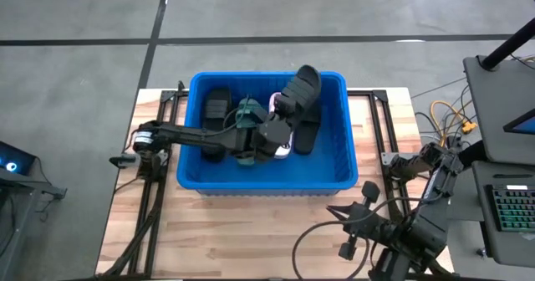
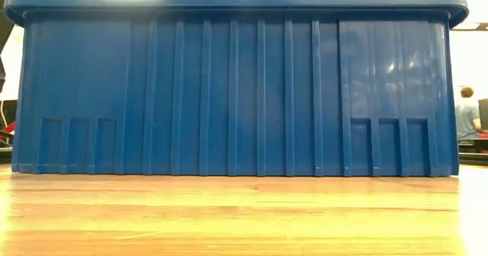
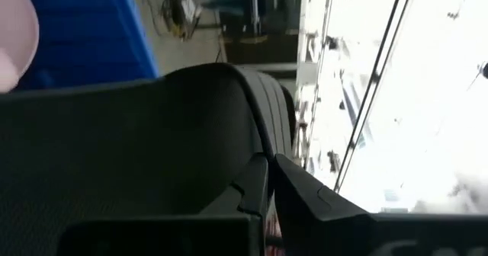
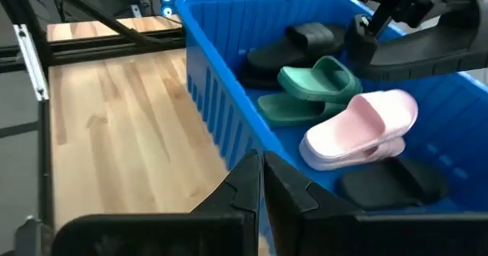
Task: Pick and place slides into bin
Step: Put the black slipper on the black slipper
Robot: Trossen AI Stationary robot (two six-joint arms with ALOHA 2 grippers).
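The blue bin [image 1: 351, 147] stands mid-table and fills the low view [image 2: 244, 96]. Inside lie a black slide [image 1: 216, 109], a green slide [image 1: 247, 109], a pink slide [image 4: 358, 126] and another black slide [image 1: 306, 136]. My left gripper [image 1: 278, 122] reaches in from the table's left and is shut on a third black slide [image 1: 303, 89], which is raised over the others. My right gripper [image 4: 261, 168] is shut and empty, by the bin's near right corner. My left gripper holds the black slide by the end nearest the arm [image 4: 385, 39]; the gripper body hides the exact spot. The fingers [image 3: 255, 187] come slanting from the table's left. The slide is lifted clear above the pink slide, and its free end [image 1: 309, 72] slants toward the bin's far wall.
The bin's tall ribbed walls [image 4: 221, 96] surround the slides. Bare wooden table [image 1: 251, 239] lies in front of the bin. Black frame rails [image 1: 163, 114] run along both sides. Cables and a keyboard [image 1: 510, 206] sit at the right.
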